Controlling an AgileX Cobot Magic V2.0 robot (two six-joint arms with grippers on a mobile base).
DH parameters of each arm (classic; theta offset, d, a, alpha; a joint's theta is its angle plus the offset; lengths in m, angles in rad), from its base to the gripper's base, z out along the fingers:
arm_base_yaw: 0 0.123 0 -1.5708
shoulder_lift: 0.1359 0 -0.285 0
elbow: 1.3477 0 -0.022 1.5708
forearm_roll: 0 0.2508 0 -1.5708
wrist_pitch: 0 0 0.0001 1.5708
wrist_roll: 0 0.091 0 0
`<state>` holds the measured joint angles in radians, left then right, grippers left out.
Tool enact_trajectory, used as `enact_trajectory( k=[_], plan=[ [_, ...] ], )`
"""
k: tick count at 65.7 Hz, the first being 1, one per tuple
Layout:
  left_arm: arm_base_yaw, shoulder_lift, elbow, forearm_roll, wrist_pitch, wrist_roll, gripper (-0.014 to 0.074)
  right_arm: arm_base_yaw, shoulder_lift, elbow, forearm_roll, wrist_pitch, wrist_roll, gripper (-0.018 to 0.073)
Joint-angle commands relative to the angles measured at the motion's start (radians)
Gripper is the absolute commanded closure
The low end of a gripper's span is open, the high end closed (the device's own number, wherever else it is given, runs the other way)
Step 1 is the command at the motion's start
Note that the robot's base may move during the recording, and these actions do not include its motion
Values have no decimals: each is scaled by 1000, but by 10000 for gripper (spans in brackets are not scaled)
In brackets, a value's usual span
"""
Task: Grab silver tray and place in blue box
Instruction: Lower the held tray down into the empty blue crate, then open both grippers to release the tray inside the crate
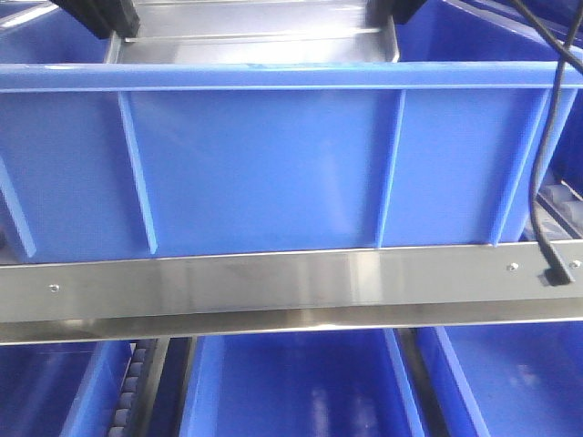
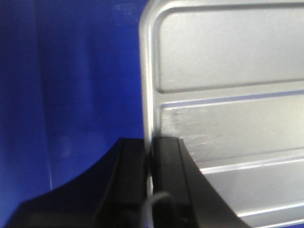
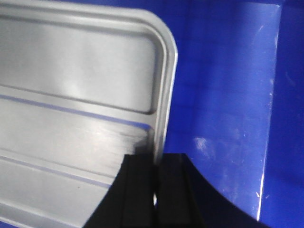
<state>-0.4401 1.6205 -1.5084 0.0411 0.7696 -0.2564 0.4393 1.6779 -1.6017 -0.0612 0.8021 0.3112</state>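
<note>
You have one silver tray (image 1: pixel 255 41), one blue box (image 1: pixel 273 164) around it, two grippers, left (image 2: pixel 151 156) and right (image 3: pixel 156 175), three more blue bins (image 1: pixel 301 382) below, one steel rail (image 1: pixel 273 278), one black cable (image 1: pixel 547 137).

No text, label, brand, number or sign can be read in any of the views; only plain blue plastic and bare metal are shown.
</note>
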Motion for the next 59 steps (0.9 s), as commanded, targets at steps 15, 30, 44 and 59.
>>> enact_trajectory(
  k=[15,30,44,59],
  plan=[
    [-25,-42,-47,-106,-143,2,603,21,-43,-35,106,-128,-35,501],
    [-25,-27,-47,-104,-127,-3,435,21,-43,-35,106,-128,-35,500],
    [3,-7,-47,-79,-141,-7,207,7,-43,-35,75,-108,-35,437],
    [72,-7,-47,-74,-92,-7,207,-55,-43,-35,26,-98,-35,62]
  ],
)
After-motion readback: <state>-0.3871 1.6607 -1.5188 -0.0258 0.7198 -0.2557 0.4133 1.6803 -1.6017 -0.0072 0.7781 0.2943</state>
